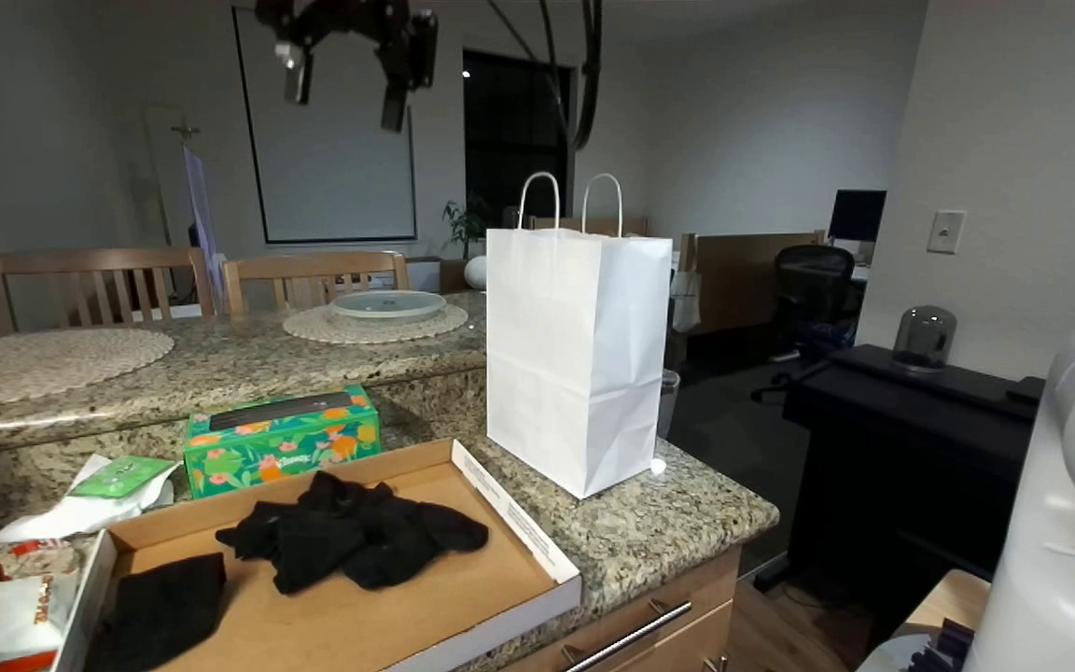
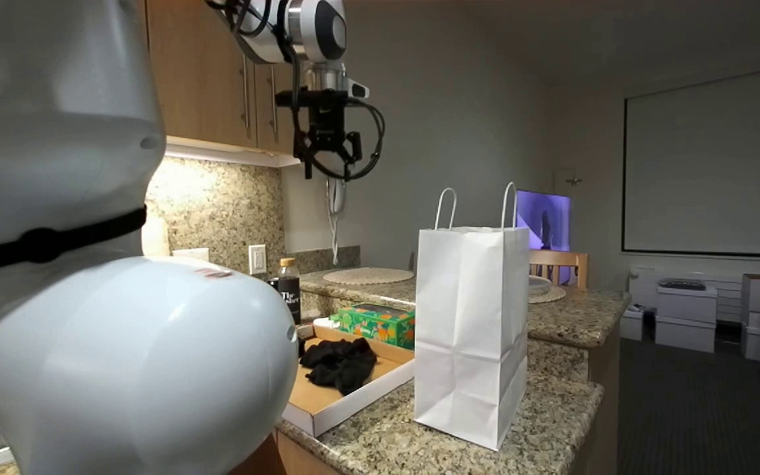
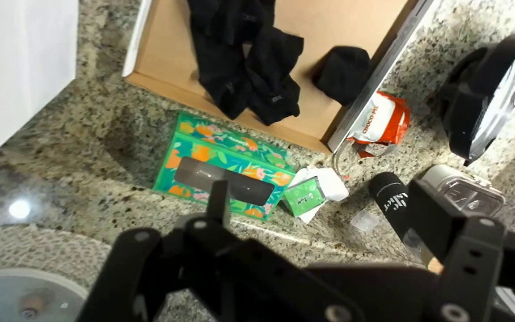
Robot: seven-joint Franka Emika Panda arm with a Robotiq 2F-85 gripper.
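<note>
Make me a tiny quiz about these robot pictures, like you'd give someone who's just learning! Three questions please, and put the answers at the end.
1. True or false: the gripper is open and holding nothing.
2. Fill the gap: the bag on the counter is coloured ____.
3. Which of these lies in the tray?
A: dish
B: black cloth
C: tissue box

Key:
1. True.
2. White.
3. B.
</note>
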